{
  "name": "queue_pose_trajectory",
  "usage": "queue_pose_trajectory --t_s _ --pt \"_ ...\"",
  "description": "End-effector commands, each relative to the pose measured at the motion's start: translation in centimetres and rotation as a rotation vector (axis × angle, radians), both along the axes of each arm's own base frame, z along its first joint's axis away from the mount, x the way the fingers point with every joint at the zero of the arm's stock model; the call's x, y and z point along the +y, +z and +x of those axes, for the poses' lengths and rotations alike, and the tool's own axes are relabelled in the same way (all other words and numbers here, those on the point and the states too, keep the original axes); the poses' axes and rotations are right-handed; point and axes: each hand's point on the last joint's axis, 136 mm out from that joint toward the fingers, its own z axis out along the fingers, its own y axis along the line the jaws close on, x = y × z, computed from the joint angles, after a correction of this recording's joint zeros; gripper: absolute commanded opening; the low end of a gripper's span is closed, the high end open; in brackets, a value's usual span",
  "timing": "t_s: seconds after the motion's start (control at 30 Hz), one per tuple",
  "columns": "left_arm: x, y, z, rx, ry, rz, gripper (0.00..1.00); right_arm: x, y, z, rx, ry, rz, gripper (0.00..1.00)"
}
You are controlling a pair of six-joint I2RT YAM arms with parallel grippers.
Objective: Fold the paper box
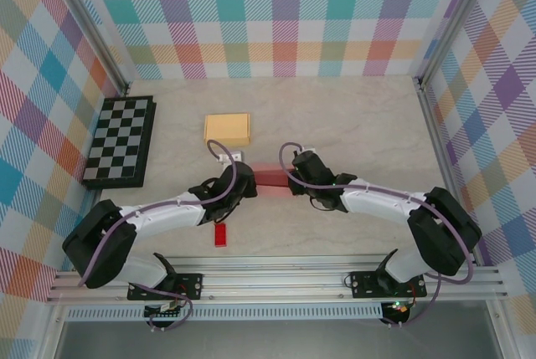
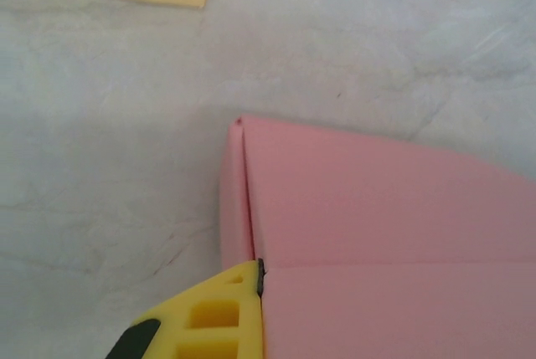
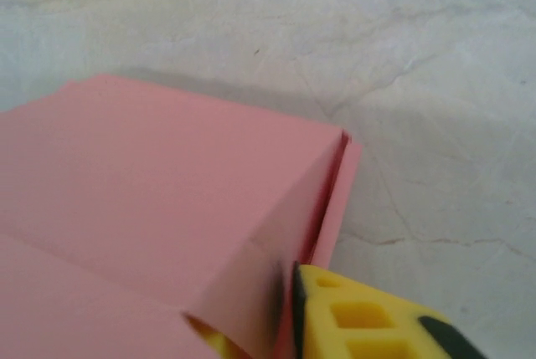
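The pink paper box [image 1: 270,176] is held up off the table between my two grippers. My left gripper [image 1: 245,183] is at its left end. In the left wrist view its yellow finger [image 2: 219,319] presses flat against the box [image 2: 377,225] by the end flap, shut on the thin paper, and the other finger is hidden behind the paper. My right gripper [image 1: 294,180] is at the box's right end. In the right wrist view the box's [image 3: 167,183] side wall stands between the fingers [image 3: 360,317], which are a little apart, open around it.
A flat tan box [image 1: 227,129] lies just behind the pink one. A folded chessboard [image 1: 120,141] sits at the left, and a small red piece [image 1: 221,235] near the front rail. Checked walls close in the marbled table [image 1: 360,125].
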Motion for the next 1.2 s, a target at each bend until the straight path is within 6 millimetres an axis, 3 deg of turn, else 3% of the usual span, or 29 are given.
queue_pose_trajectory --t_s 0.0,0.2,0.33,0.47,0.57,0.73,0.9,1.07,1.17 --pt "3.5 -3.5 -2.5 0.110 0.039 0.149 0.00 -0.9 -0.2 -1.6 0.067 -0.011 0.022 0.33" --pt "4.1 -3.7 -3.0 0.115 0.045 0.171 0.00 -0.9 1.9 -3.3 0.068 0.060 0.055 0.47" --pt "4.2 -3.7 -3.0 0.114 0.045 0.179 0.00 -1.1 4.5 -4.2 0.053 0.101 0.071 0.52" --pt "3.9 -3.6 -2.9 0.109 0.037 0.174 0.00 0.3 6.9 -3.3 0.030 0.150 0.076 0.54" --pt "3.6 -3.8 -2.9 0.115 0.021 0.173 0.00 2.1 7.2 -1.5 0.022 0.180 0.044 0.54" --pt "3.1 -3.8 -2.8 0.118 -0.011 0.178 0.00 4.6 4.5 1.7 0.055 0.196 -0.047 0.55" --pt "2.6 -4.2 -2.8 0.139 -0.049 0.203 0.01 4.9 1.2 2.9 0.096 0.184 -0.107 0.56" --pt "2.2 -4.1 -3.0 0.158 -0.078 0.212 0.14 3.4 -1.6 2.5 0.130 0.158 -0.181 0.56" --pt "1.6 -2.5 -3.1 0.155 -0.100 0.172 0.28 2.4 -2.7 2.1 0.145 0.137 -0.206 0.56"
